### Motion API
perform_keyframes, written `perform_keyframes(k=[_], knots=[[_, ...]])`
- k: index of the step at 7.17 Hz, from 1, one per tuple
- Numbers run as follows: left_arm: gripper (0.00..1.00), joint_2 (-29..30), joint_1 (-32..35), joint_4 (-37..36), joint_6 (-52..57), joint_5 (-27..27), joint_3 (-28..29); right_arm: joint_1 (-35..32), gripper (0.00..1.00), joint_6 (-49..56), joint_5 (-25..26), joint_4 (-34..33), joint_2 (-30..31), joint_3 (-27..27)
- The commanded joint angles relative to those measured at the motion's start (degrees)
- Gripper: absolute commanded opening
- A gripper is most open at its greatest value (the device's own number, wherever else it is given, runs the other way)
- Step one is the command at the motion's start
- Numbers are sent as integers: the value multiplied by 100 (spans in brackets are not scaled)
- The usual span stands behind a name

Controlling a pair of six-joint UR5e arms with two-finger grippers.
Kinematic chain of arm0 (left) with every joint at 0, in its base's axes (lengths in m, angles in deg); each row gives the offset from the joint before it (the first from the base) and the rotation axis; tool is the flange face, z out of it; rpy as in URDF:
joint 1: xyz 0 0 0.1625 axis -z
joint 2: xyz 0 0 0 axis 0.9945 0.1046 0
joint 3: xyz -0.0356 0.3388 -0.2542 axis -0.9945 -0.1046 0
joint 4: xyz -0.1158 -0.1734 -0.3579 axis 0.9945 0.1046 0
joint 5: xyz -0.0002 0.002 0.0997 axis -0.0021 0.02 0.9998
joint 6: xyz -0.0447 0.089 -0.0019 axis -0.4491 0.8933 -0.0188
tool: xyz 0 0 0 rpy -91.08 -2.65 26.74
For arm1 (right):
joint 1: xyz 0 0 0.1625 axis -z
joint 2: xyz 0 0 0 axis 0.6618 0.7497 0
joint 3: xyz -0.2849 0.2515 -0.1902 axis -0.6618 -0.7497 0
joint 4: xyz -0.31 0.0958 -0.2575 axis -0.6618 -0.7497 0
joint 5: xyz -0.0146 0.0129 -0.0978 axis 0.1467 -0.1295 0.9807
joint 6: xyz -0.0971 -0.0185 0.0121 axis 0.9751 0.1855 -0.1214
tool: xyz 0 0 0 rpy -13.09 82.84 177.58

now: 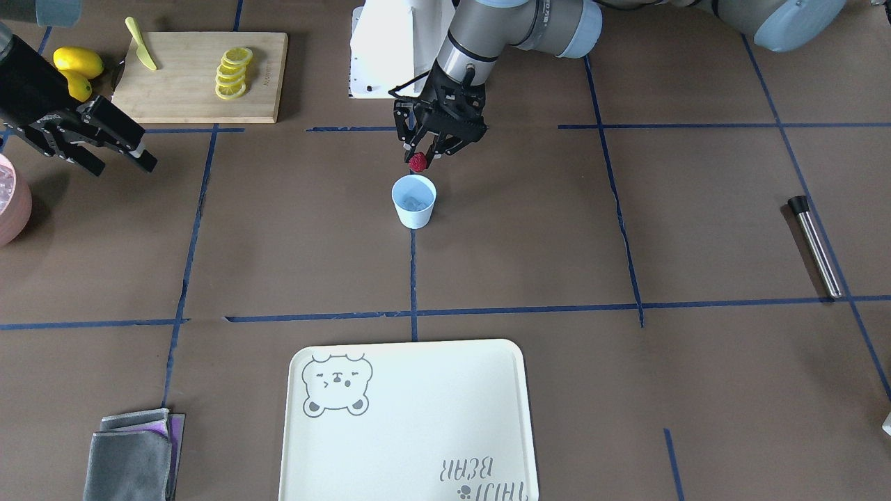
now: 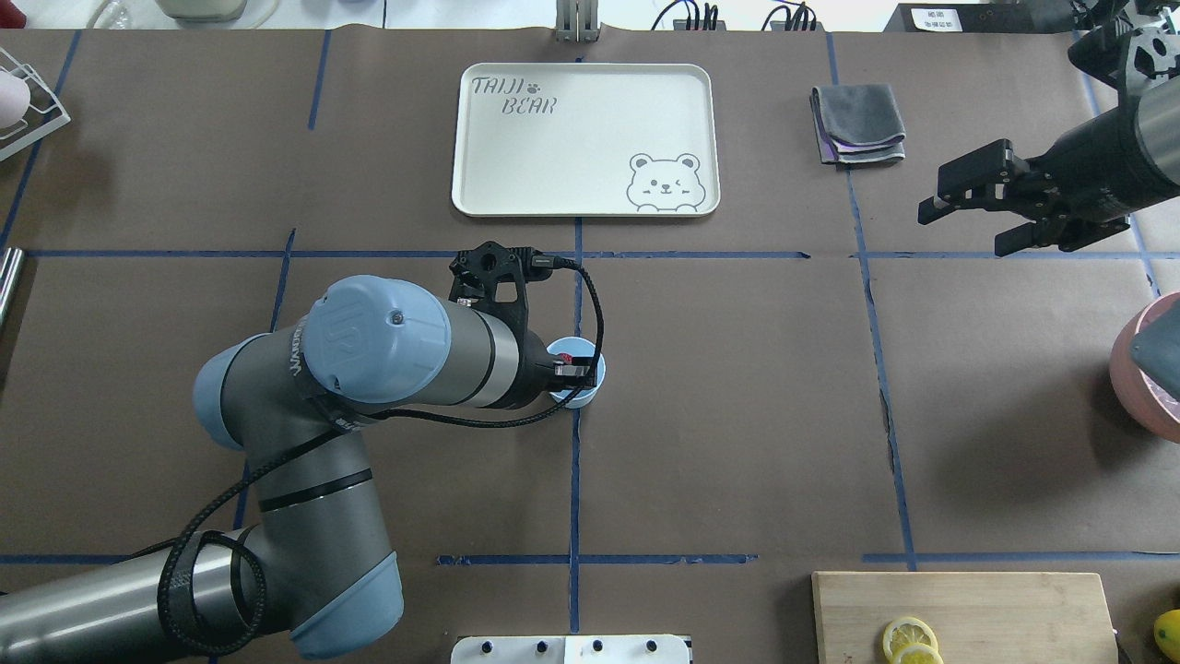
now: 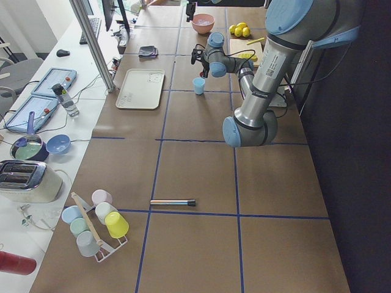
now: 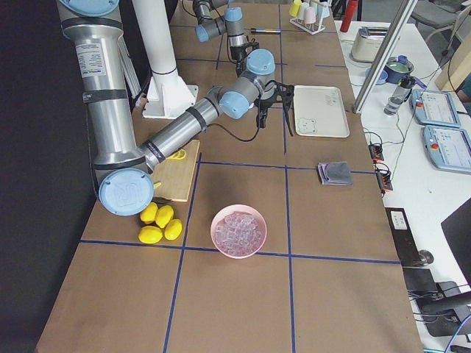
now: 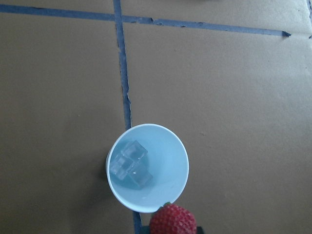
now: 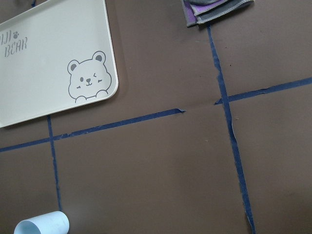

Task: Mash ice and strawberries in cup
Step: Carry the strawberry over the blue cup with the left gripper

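Observation:
The light blue cup (image 1: 413,201) stands upright at the table's middle, with clear ice chunks (image 5: 129,164) at its bottom. My left gripper (image 1: 422,157) points down just above the cup's robot-side rim. It is shut on a dark red strawberry (image 1: 418,163), which hangs at the rim's edge in the left wrist view (image 5: 172,220). In the overhead view the arm hides most of the cup (image 2: 583,397). My right gripper (image 1: 125,167) is open and empty, hovering far off to the robot's right, near the pink bowl.
A pink bowl (image 4: 238,230) of ice sits at the robot's right. A metal muddler (image 1: 814,243) lies at its left. A white bear tray (image 1: 411,417) and a folded grey cloth (image 1: 132,452) lie on the operators' side. A cutting board (image 1: 202,76) holds lemon slices.

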Motion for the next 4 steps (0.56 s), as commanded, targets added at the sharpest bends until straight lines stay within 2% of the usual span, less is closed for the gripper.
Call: perform_keyframes(k=[1,2,3,4], knots=[[14,47,0,4,3,94,25,-1,99,-1,2,0,35,19],[39,47,0,13,3,129,42,-1,99,-1,2,0,35,19],[70,56,0,13,3,129,51,-1,99,-1,2,0,35,10],[80,47,0,74,3,138,69,-1,99,-1,-7,0,35,10]])
